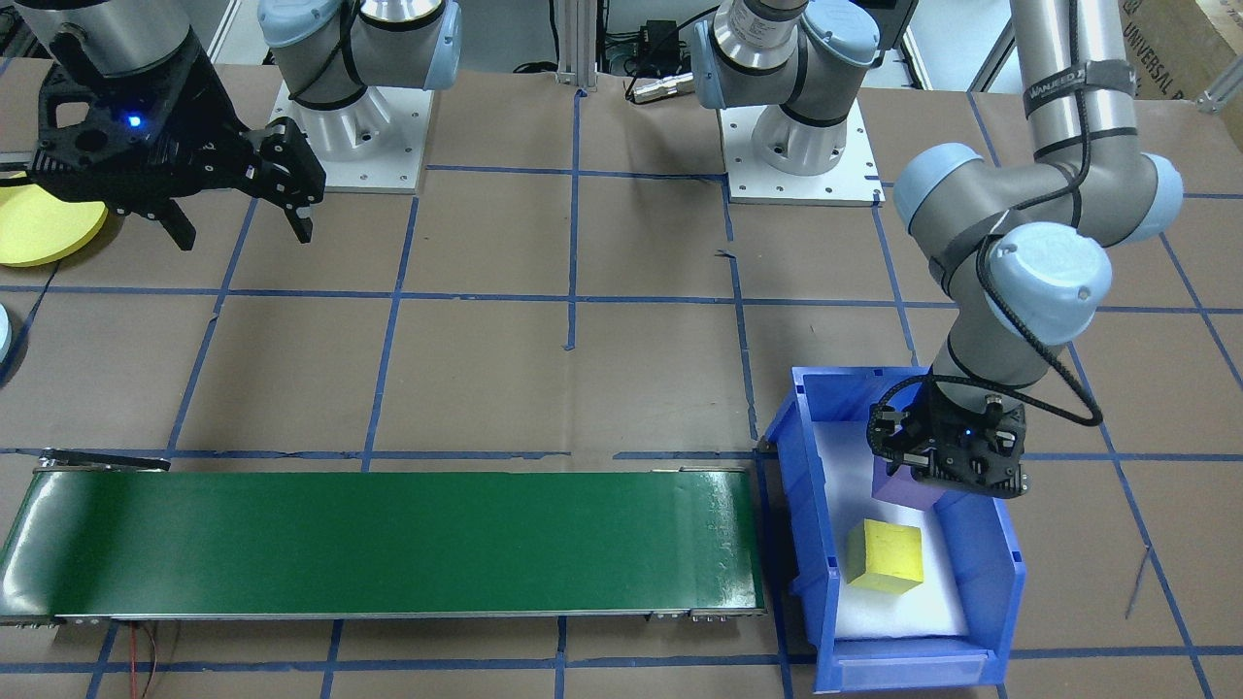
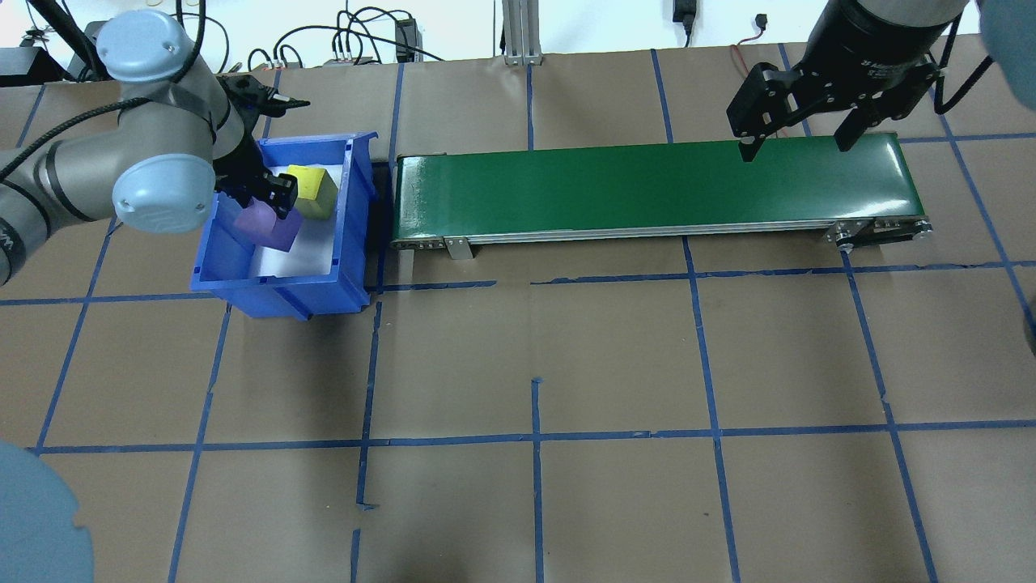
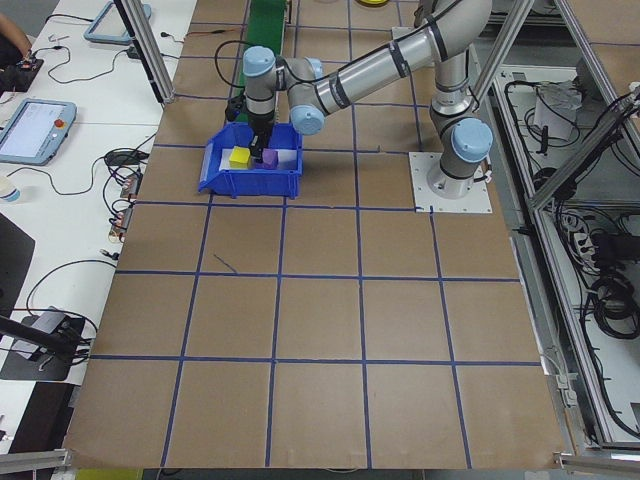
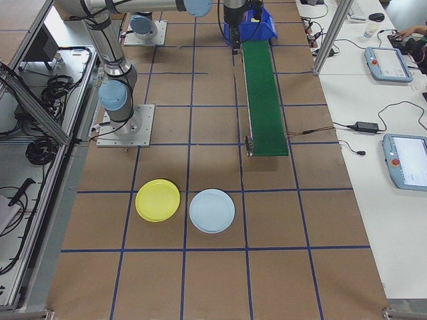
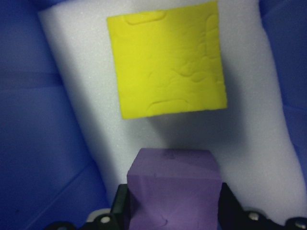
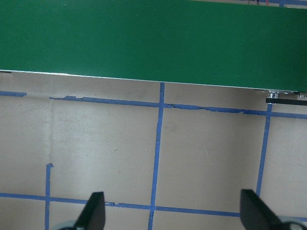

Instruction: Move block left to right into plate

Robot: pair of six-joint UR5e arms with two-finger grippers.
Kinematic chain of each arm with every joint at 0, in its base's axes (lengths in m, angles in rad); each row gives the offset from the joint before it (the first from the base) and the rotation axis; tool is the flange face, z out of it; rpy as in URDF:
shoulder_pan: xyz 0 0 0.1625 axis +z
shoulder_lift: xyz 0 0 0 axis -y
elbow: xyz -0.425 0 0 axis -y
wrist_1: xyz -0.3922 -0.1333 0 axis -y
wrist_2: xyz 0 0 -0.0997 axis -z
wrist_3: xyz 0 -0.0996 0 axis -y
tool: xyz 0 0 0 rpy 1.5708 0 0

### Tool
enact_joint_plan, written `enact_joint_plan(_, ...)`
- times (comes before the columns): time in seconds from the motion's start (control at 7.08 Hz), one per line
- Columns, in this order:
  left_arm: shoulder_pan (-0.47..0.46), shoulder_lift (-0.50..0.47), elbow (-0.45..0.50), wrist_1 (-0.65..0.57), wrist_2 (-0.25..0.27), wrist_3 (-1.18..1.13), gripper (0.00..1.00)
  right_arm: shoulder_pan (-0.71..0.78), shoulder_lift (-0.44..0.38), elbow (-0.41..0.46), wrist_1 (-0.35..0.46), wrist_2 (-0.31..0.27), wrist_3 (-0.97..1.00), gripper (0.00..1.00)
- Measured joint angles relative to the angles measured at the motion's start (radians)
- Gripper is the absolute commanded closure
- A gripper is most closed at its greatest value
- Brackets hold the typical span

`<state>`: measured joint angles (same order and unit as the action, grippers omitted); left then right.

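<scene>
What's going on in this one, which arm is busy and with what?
The left arm is the busy one: its left pincer is down in the blue bin, closed on the purple block. A yellow block lies loose on the white foam beside it. The green conveyor next to the bin carries nothing yet. The right pincer hangs open and empty over the conveyor's far end. The yellow plate and pale blue plate beyond that end are both bare.

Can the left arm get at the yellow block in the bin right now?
Probably not yet. The left gripper is inside the blue bin, shut on the purple block, so its fingers are occupied. The yellow block lies uncovered on the white foam beside it, otherwise unobstructed.
</scene>
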<state>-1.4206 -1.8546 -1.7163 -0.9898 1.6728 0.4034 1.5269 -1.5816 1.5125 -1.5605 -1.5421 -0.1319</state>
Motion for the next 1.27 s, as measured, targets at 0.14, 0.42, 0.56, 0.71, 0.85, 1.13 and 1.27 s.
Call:
enact_joint_plan(0.14, -0.028, 0.085, 0.029, -0.052, -0.014, -0.045, 0.64, 0.000, 0.000, 0.000, 0.000, -0.001, 0.000, 0.00)
enact_joint_plan(0.42, -0.116, 0.184, 0.109, -0.156, -0.088, -0.227, 0.64, 0.001, 0.000, 0.000, -0.001, 0.000, 0.000, 0.00)
enact_joint_plan(0.56, -0.168, 0.176, 0.133, -0.166, -0.105, -0.329, 0.64, 0.001, 0.000, 0.000, -0.001, 0.001, 0.000, 0.00)
enact_joint_plan(0.71, -0.219, 0.120, 0.144, -0.125, -0.112, -0.411, 0.63, 0.001, 0.000, 0.000, -0.001, 0.002, 0.000, 0.00)
enact_joint_plan(0.85, -0.264, 0.033, 0.148, -0.030, -0.114, -0.470, 0.61, 0.001, 0.000, 0.000, -0.001, 0.002, 0.000, 0.00)
enact_joint_plan(1.13, -0.306, -0.099, 0.149, 0.091, -0.114, -0.527, 0.36, 0.000, 0.000, 0.000, -0.001, 0.001, 0.000, 0.00)
enact_joint_plan(1.27, -0.311, -0.127, 0.149, 0.107, -0.114, -0.536, 0.00, -0.001, 0.000, 0.000, -0.001, 0.000, 0.000, 0.00)
